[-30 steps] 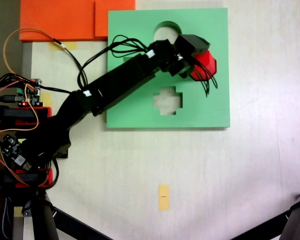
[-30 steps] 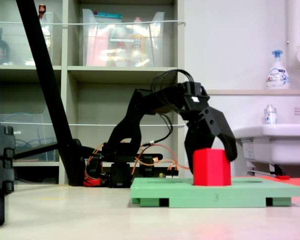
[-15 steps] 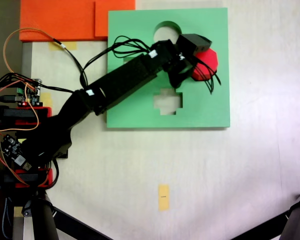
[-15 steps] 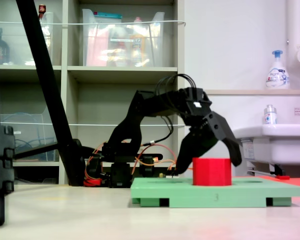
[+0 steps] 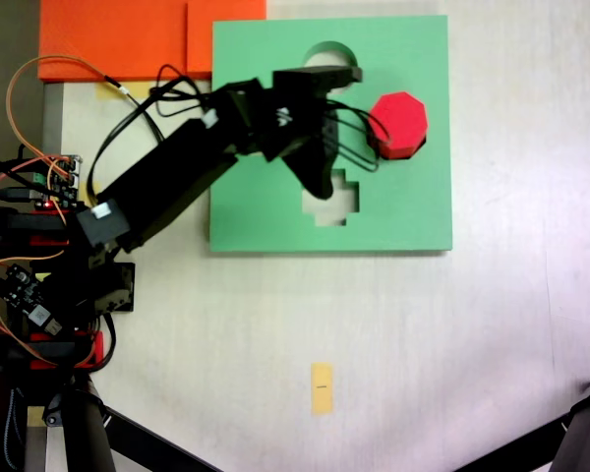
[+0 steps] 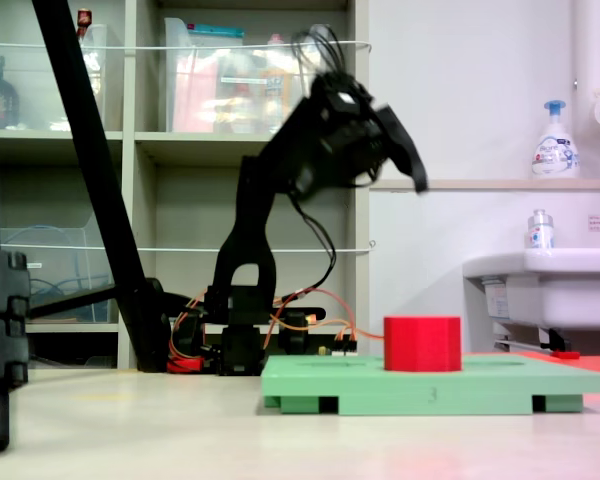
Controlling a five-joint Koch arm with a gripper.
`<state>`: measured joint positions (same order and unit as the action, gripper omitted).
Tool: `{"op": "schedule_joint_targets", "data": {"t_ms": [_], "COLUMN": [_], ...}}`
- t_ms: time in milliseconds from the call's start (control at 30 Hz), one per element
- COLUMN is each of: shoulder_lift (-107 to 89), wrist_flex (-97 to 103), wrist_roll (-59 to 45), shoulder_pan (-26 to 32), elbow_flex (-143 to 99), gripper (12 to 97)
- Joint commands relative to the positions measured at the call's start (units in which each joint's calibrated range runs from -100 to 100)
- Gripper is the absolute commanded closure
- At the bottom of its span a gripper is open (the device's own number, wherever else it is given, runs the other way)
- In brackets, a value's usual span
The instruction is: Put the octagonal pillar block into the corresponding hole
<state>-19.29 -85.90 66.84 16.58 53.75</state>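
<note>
The octagonal pillar block (image 5: 399, 122) sat seated in the corresponding hole (image 5: 419, 147); the hand (image 6: 405, 150), jaws apart, hung above, empty.

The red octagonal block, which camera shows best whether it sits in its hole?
The low side-on fixed view: the red octagonal block stands partly sunk in the green board. The top-down fixed view shows its eight-sided top, not depth.

pale table (image 5: 492, 324), green board (image 5: 413, 211), orange sheets (image 5: 118, 39)
</note>
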Motion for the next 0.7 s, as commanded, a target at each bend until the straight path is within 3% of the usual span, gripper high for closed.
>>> {"op": "schedule_joint_targets", "data": {"t_ms": [0,100,167,267,333,500,667], "shoulder_lift": [-14.37,-26.10,-34.62,-45.52,-53.76,-70.10,-80.71], "wrist_flex": [-3.99,-5.91,-9.47,-11.88,-11.30,-8.42,14.12], "wrist_roll": [-8.69,-17.29,-26.13,-40.83,-44.20,-47.33,-49.62], "shoulder_pan": [-0.83,-1.66,-2.44,-3.86,-4.84,-7.57,-10.26], "elbow_flex": [2.68,2.48,2.18,-2.00,-7.59,-28.62,-63.12], "gripper": [16.0,17.5,33.5,39.7,47.9,49.5,53.4]}}
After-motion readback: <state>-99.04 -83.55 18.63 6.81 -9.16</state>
